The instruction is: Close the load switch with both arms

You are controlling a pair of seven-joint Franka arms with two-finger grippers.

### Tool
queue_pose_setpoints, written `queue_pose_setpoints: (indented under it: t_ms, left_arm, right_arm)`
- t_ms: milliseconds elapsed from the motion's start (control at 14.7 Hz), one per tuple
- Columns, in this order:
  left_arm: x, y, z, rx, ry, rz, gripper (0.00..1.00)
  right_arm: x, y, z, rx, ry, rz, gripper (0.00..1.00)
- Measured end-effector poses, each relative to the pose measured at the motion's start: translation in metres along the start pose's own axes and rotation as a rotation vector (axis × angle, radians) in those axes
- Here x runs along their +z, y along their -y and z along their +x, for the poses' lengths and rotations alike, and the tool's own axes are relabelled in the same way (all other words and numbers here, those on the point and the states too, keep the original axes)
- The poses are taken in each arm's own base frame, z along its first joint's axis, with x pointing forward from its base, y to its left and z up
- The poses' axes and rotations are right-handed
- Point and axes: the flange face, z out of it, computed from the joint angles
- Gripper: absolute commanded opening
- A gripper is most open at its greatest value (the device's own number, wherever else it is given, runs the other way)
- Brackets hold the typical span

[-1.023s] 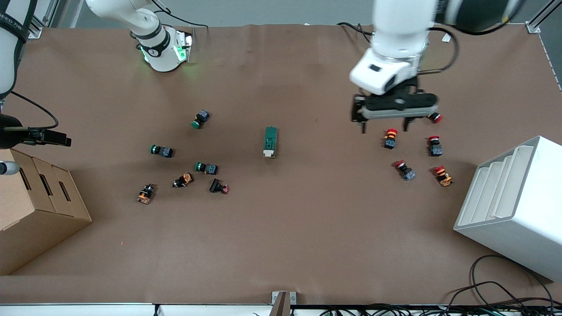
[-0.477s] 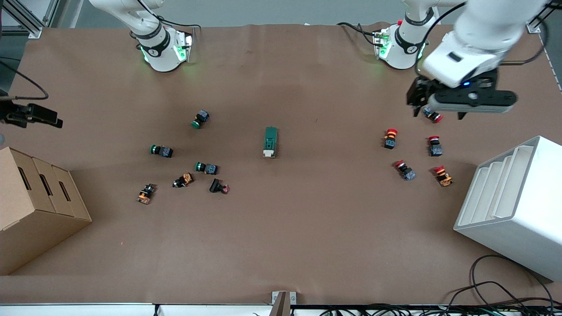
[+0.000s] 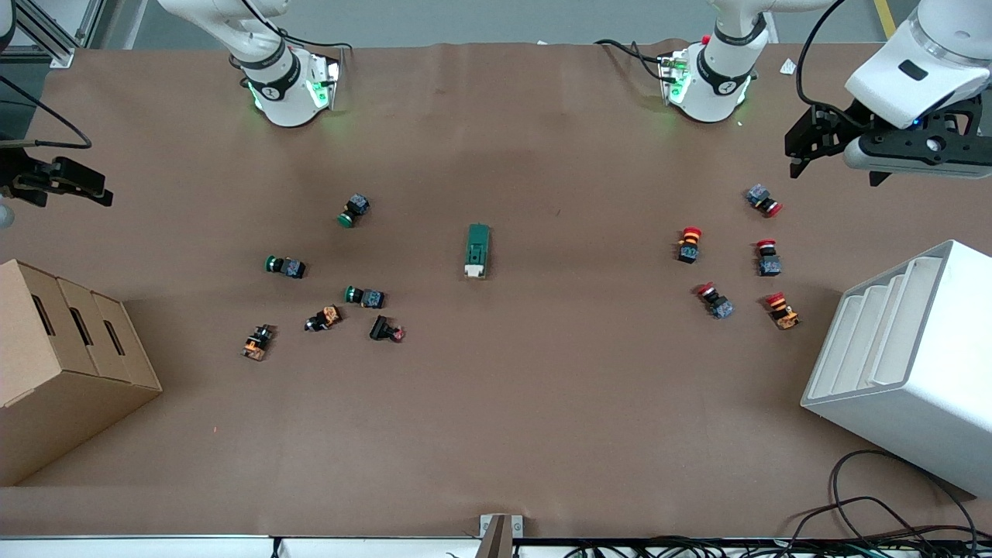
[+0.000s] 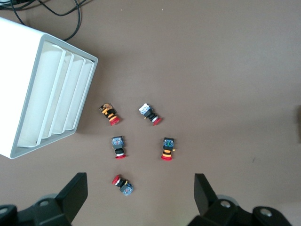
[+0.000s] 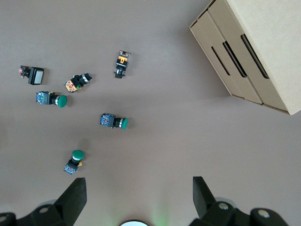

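The load switch [image 3: 478,250], a small dark green block with a white lever end, lies alone on the brown table mid-way between the two arms' ends; neither wrist view shows it. My left gripper [image 3: 837,164] hangs open and empty in the air over the table's left-arm end, near a red push button [image 3: 764,201]. In the left wrist view my left gripper [image 4: 139,197] has its jaws wide apart over that button [image 4: 122,184]. My right gripper [image 3: 58,186] hangs at the right-arm end of the table. The right wrist view shows it [image 5: 138,197] open and empty.
Several red-capped buttons [image 3: 689,244] lie toward the left arm's end, beside a white slotted rack [image 3: 907,364]. Green, orange and black buttons [image 3: 364,295] lie toward the right arm's end, by a cardboard box [image 3: 62,364]. Cables trail by the rack along the table's camera-side edge.
My left arm has swung away from above the red buttons toward its end of the table. My right gripper has shifted only slightly at the table's edge. The load switch has not moved.
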Motion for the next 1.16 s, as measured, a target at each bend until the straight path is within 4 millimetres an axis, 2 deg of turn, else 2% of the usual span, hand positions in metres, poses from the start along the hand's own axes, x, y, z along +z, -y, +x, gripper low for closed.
queue_pose_setpoints:
  t_ms: [273,477,818,1159]
  left_arm:
    - [0.010,0.013,-0.012,-0.036,0.030,-0.051,1.00]
    - [0.011,0.015,-0.018,-0.040,0.033,-0.051,1.00]
    - [0.013,0.031,-0.019,-0.074,0.036,-0.051,1.00]
    - [0.010,0.034,-0.019,-0.080,0.030,-0.051,1.00]
  right_arm:
    - [-0.019,0.005,-0.017,-0.009,-0.026,0.000,1.00]
    - [-0.033,0.005,-0.035,-0.006,-0.031,0.003,1.00]
    - [-0.032,0.005,-0.037,0.050,-0.027,0.005,1.00]
    - [-0.031,0.002,-0.037,0.062,-0.029,0.011,1.00]
